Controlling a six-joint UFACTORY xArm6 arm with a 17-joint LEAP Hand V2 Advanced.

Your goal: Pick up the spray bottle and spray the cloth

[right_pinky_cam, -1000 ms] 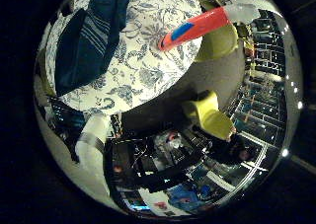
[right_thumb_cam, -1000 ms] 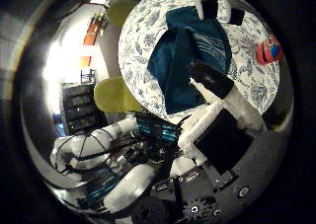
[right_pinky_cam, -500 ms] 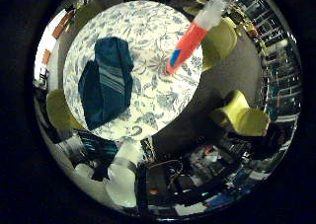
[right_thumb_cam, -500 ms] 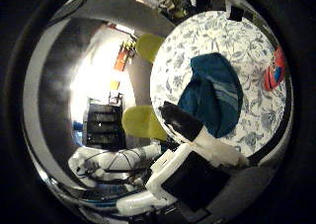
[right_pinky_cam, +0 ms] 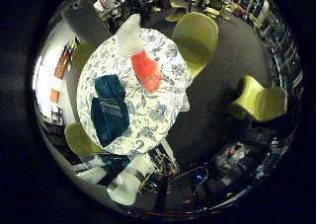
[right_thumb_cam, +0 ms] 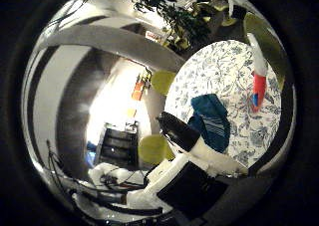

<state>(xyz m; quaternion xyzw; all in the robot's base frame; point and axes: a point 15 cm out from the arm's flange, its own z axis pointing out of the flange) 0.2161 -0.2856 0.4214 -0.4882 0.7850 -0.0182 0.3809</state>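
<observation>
A round table with a blue-patterned white cover (right_pinky_cam: 163,111) lies far below my hand. The spray bottle (right_pinky_cam: 146,70), with an orange-red body and a white head, is on the table near its edge; it also shows in the thumb side view (right_thumb_cam: 258,85). The dark teal cloth (right_pinky_cam: 109,109) lies flat on the table a short way from the bottle, and shows in the thumb side view too (right_thumb_cam: 212,118). My hand (right_thumb_cam: 194,151) is high above the table, well away from both. Its white and black fingers (right_pinky_cam: 128,177) reach in fairly straight and hold nothing.
Yellow-green chairs stand round the table (right_pinky_cam: 197,32) (right_pinky_cam: 259,98) (right_pinky_cam: 77,140). A dark shelf unit (right_thumb_cam: 122,144) stands by a bright doorway. Leafy plants (right_thumb_cam: 171,9) stand beyond the table.
The whole picture has pulled back: my hand has risen far above the table, which now looks small. The bottle and the cloth stay on the table.
</observation>
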